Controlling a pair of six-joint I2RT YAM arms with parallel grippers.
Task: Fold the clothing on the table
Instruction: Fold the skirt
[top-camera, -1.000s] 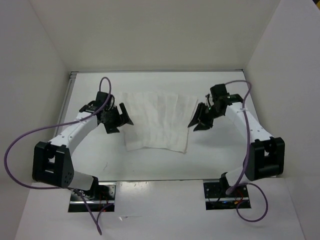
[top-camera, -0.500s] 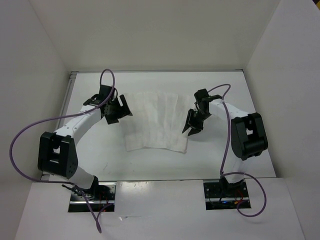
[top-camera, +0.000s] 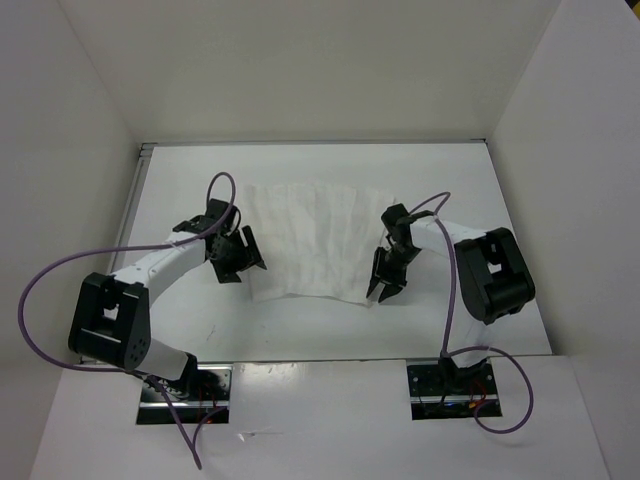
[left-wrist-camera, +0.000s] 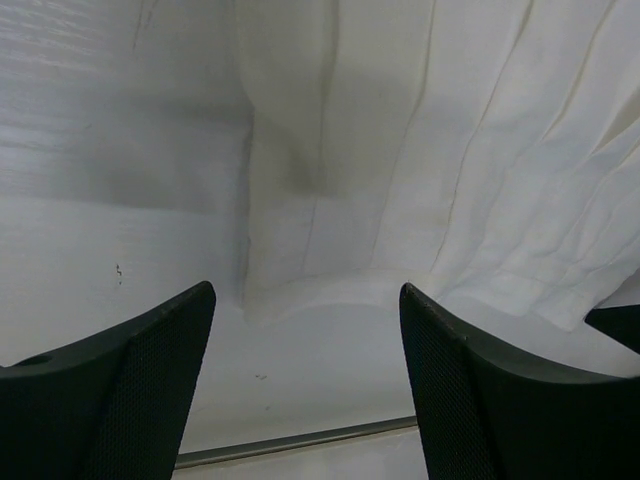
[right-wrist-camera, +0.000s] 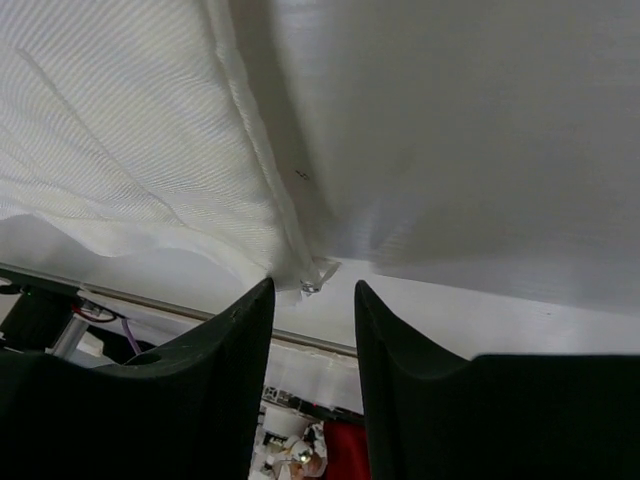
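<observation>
white arms (top-camera: 160, 258), black joints (top-camera: 110, 320), purple cables (top-camera: 60, 263)

Plain white walls (top-camera: 300, 60) enclose the glossy white table (top-camera: 300, 335) behind and on both sides, a thin metal strip (top-camera: 141, 185) edging its far-left corner, under soft, even light.

The clothing (top-camera: 318, 242) is thin woven cloth, kinda see-through. The desk (top-camera: 300, 330) looks smooth and glossy; end effector fingers (left-wrist-camera: 130, 400) are matt, dimpled.
</observation>
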